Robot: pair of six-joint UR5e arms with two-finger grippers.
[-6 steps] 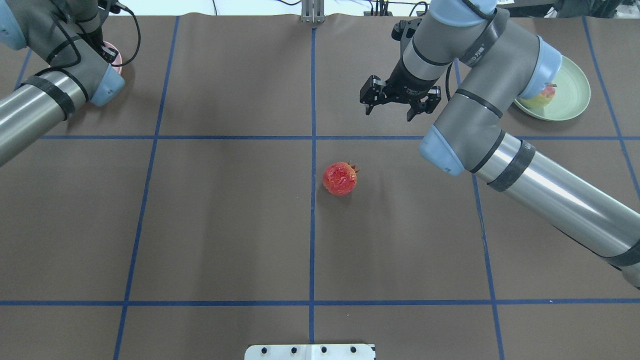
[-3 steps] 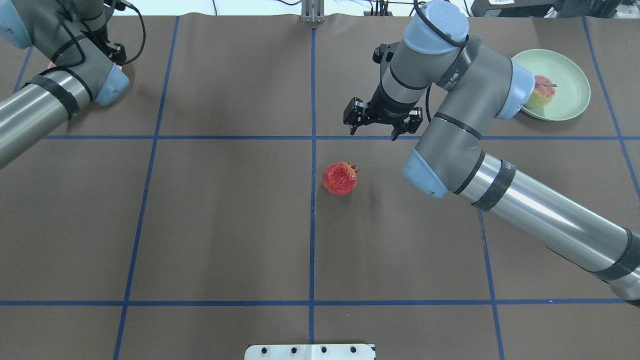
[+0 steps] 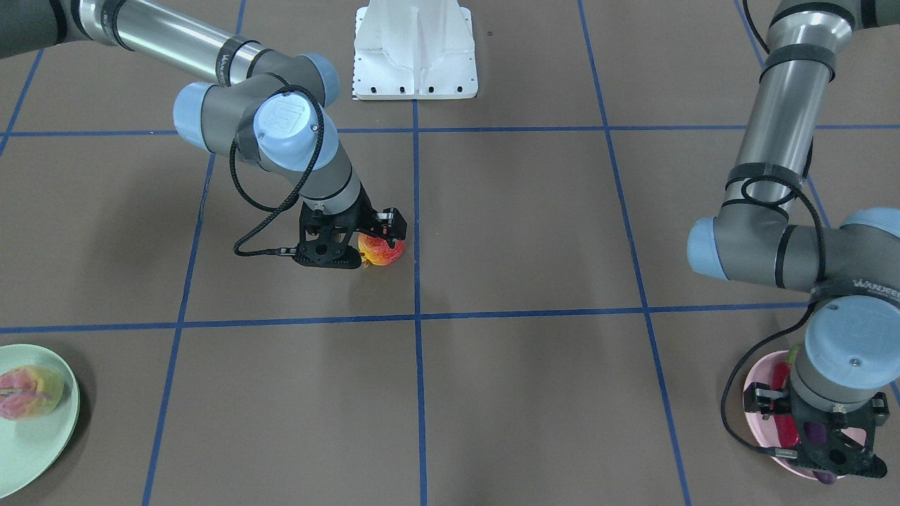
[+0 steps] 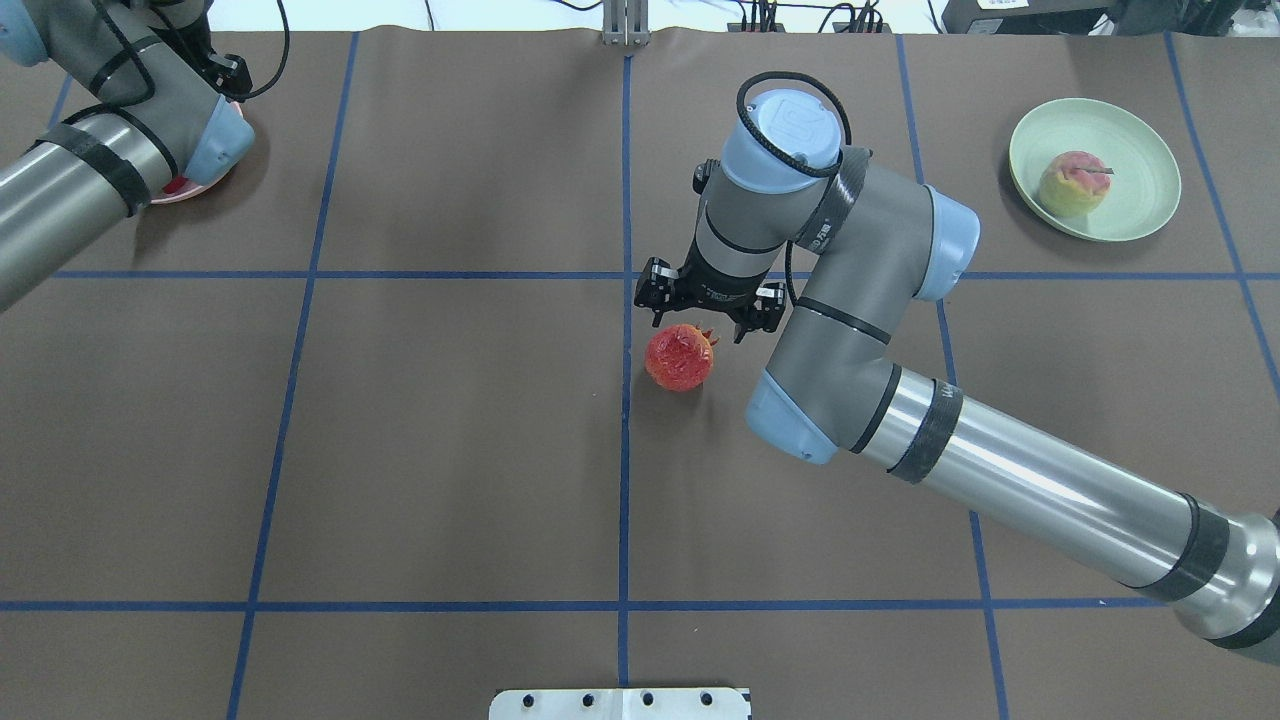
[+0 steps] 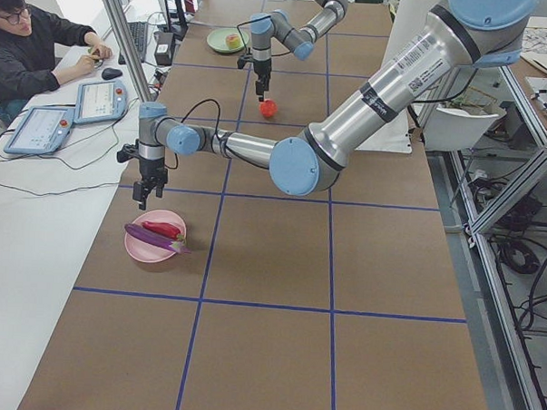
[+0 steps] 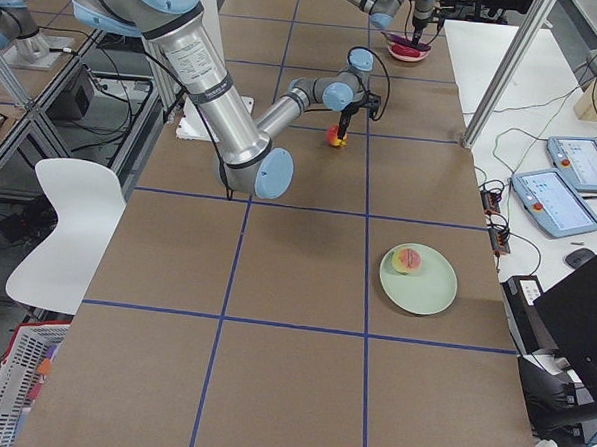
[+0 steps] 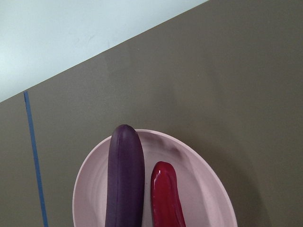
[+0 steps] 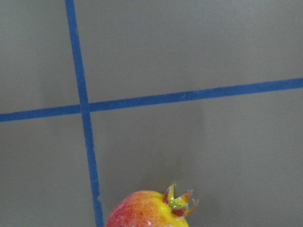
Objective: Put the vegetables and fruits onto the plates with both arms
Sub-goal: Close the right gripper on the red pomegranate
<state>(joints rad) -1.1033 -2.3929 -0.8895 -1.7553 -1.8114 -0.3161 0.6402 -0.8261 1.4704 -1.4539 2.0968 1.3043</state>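
Observation:
The red-orange pomegranate (image 4: pixel 680 357) lies on the mat near the centre line. My right gripper (image 4: pixel 704 312) is open and hangs just behind it, jaws spread wider than the fruit and not touching it. The fruit's crown shows in the right wrist view (image 8: pixel 180 201). The peach (image 4: pixel 1072 183) lies on the mint green plate (image 4: pixel 1140 150). The purple eggplant (image 7: pixel 125 179) and red chili (image 7: pixel 165 198) lie side by side on the pink plate (image 7: pixel 203 189). My left gripper (image 3: pixel 815 450) is open and empty above that plate.
Blue tape lines (image 4: pixel 625 450) divide the brown mat into squares. The white robot base (image 3: pixel 415 53) stands at the table's near edge. An operator (image 5: pixel 26 53) sits at a side table with tablets beyond the table's far edge.
My right arm has swung away from the green plate, leftward and toward the robot, and dropped to the pomegranate. It no longer covers the peach. My left arm shifted slightly over the pink plate.

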